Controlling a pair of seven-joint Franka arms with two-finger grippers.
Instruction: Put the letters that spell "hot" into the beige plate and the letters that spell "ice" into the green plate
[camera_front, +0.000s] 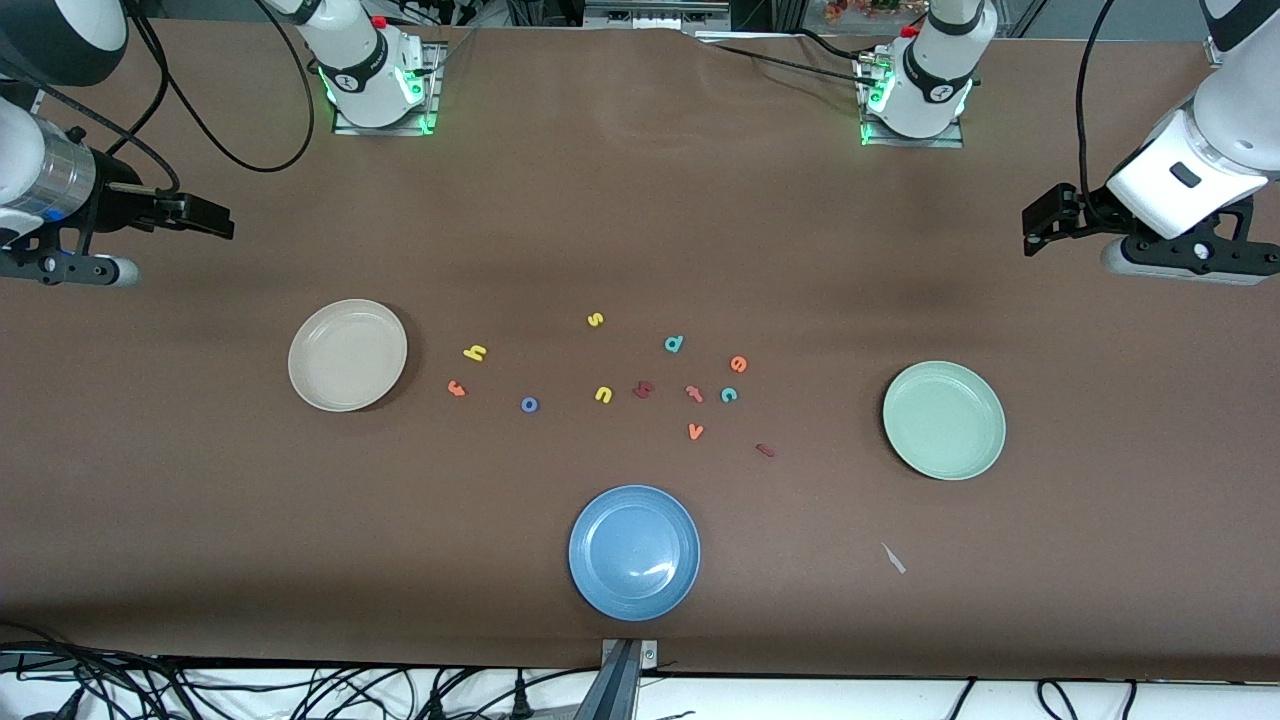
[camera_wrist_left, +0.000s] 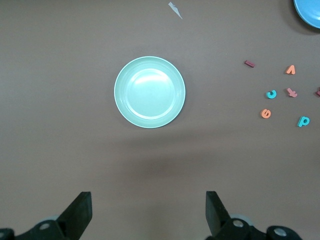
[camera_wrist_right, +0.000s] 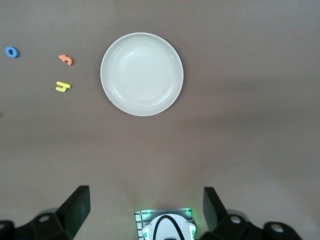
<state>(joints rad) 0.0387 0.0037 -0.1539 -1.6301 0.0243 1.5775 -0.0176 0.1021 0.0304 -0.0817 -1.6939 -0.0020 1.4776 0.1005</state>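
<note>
**A:** Which arm sat nearer which letters?

**B:** The right gripper (camera_front: 215, 215) hung over bare tabletop (camera_front: 640, 220) at its own end, jaws spread wide and holding nothing. The beige plate (camera_front: 347, 354) lay toward the front camera from it, and the yellow h (camera_front: 475, 352), orange t (camera_front: 457, 388) and blue o (camera_front: 529, 404) lay just past that plate toward the middle, all apart from one another. So the "hot" letters looked like the right arm's work.

**A:** And the left?

**B:** The left gripper (camera_front: 1040, 220) hung over its end of the tabletop, jaws likewise spread and empty. The green plate (camera_front: 944, 420) lay nearer the front camera, with the orange e (camera_front: 739, 364), teal c (camera_front: 729, 395) and dark red i (camera_front: 765, 450) well apart from it, toward the middle.

**A:** Any long axis to mind?

**B:** Only the i: a short bar lying slightly slanted, so I'd judge the jaws should close across its narrow width.

**A:** Room?

**B:** The tabletop was flat and plain brown. The c had a salmon t (camera_front: 693, 393) just beside it and an orange v (camera_front: 695, 431) near; that was the tight spot. The blue plate (camera_front: 634, 552) sat nearest the front camera, clear of the letters.
</note>
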